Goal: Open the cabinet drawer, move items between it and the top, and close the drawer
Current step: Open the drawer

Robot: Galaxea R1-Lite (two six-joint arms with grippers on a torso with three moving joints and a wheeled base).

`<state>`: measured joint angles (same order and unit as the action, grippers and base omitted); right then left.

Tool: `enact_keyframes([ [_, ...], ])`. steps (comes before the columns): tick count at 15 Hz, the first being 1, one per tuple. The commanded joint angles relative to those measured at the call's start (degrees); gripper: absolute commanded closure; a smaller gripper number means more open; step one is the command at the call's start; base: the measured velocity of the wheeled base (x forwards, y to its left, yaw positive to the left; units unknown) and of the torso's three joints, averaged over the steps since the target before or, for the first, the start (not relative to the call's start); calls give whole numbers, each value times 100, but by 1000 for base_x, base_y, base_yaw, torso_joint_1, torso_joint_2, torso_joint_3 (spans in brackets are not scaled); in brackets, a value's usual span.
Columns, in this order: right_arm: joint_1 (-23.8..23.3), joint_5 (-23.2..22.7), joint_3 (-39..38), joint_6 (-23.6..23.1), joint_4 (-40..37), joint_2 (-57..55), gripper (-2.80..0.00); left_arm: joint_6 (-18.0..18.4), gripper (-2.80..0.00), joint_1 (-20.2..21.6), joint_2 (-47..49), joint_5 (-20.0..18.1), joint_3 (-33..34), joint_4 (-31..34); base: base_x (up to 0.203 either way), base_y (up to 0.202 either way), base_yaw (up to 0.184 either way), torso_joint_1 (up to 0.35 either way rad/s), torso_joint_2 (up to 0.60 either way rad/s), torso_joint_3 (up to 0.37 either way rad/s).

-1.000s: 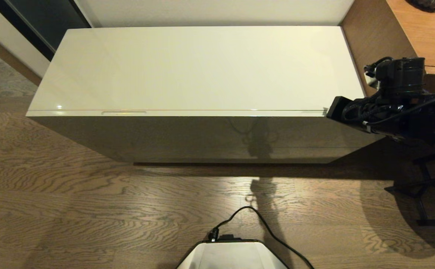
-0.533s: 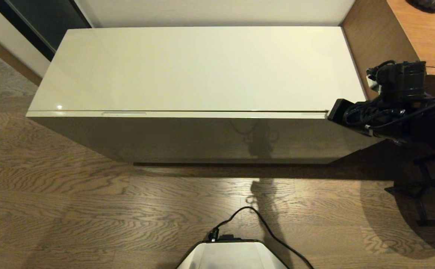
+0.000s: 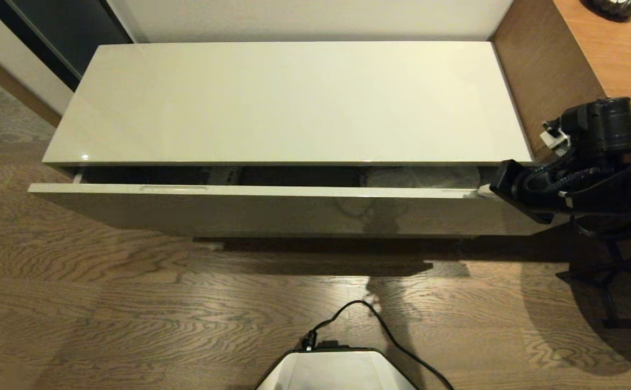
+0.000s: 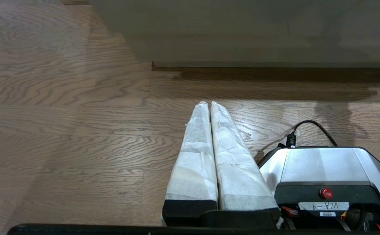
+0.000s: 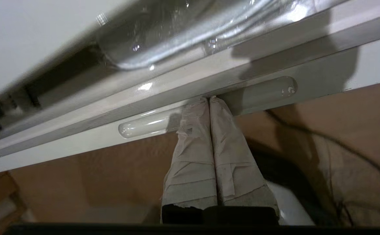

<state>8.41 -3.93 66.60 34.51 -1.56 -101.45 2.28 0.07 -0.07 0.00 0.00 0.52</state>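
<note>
The right gripper (image 5: 209,99), fingers pressed together and clasping nothing, is hooked in the right-hand recess (image 5: 206,106) of the part-open cabinet drawer (image 3: 250,190), whose long axis runs crosswise, so the pull comes toward the robot.

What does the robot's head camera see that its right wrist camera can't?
Only the head view shows the whole top, the full drawer open a little and the desk.

Only the right wrist view shows the right gripper close up: fingers pressed together, tips in the recess on the drawer's front edge, with crinkly clear plastic inside.

Both show the open drawer and the right arm at its right end.
</note>
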Motion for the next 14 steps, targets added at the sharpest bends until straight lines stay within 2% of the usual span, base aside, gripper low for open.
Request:
enact_keyframes([
  [1, -109, -39, -188, 30, -89, 155, 0, 1, 0, 1, 7, 0, 0, 0, 0, 0, 0, 0, 0, 0],
  [5, -122, -182, -604, 113, -822, 1092, 0, 1, 0, 1, 7, 0, 0, 0, 0, 0, 0, 0, 0, 0],
  [11, -23, -384, -1060, 235, -3198, 3443, 0, 1, 0, 1, 7, 0, 0, 0, 0, 0, 0, 0, 0, 0],
  [14, -22, -361, -1295, 486, -4180, 4689, 0, 1, 0, 1, 7, 0, 0, 0, 0, 0, 0, 0, 0, 0],
])
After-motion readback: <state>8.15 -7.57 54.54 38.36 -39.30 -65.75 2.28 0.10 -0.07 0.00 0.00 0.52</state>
